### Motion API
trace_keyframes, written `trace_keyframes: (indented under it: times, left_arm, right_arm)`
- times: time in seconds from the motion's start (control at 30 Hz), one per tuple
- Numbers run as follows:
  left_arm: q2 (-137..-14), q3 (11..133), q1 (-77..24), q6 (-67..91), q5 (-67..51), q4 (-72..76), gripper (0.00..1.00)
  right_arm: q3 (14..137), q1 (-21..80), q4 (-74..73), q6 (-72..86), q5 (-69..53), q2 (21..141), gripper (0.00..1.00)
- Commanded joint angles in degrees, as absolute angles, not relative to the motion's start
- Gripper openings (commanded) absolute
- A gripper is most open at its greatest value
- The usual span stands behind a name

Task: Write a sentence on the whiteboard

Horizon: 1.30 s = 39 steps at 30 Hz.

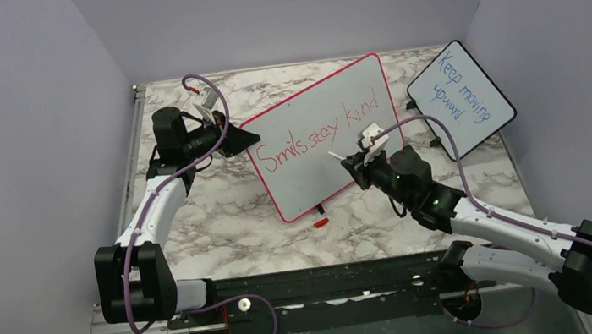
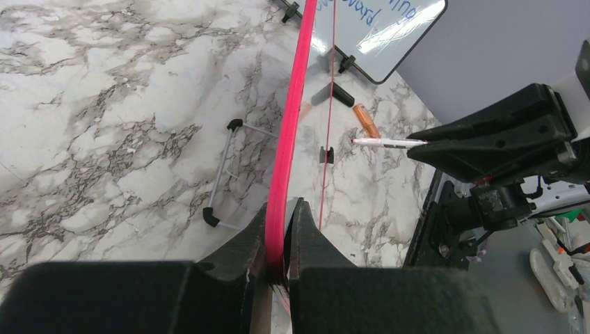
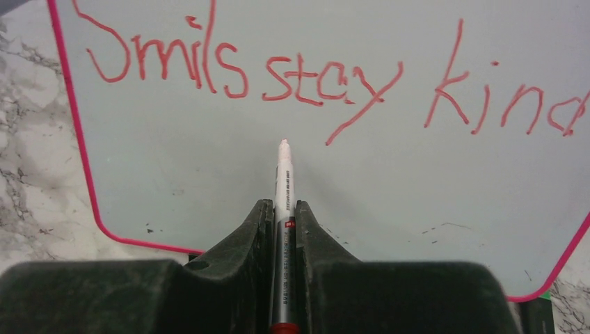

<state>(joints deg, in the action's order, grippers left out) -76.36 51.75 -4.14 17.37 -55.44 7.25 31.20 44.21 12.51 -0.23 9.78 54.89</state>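
Left hand clamps the pink frame of the whiteboard; right hand grips the marker. Hold the board steady and touch down lightly below the sentence.

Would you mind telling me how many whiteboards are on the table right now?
2. The red-framed whiteboard stands mid-table, its left edge clamped in the left gripper; the black-framed whiteboard with blue writing sits at the far right.

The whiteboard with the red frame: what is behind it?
Seen from the left wrist, a thin wire stand with black tips lies on the marble table behind the whiteboard. From above the board hides that spot.
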Motion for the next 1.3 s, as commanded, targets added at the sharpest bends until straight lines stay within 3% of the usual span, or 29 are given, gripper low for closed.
trace_keyframes:
  times: [0.0,0.5,1.27]
  left_arm:
    - [-78.9,50.0,-4.9,10.0,-46.3,3.0,0.00]
    - [-79.0,49.7,-4.9,10.5,-45.0,3.6,0.00]
    - [-78.6,49.8,-4.9,11.3,-43.8,3.5,0.00]
  right_arm:
    - [30.4,49.7,17.8,-3.4,18.0,55.8,0.01]
    - [32.1,66.6,25.7,-9.7,35.4,65.1,0.01]
    - [34.8,69.6,24.3,-6.4,40.5,71.7,0.01]
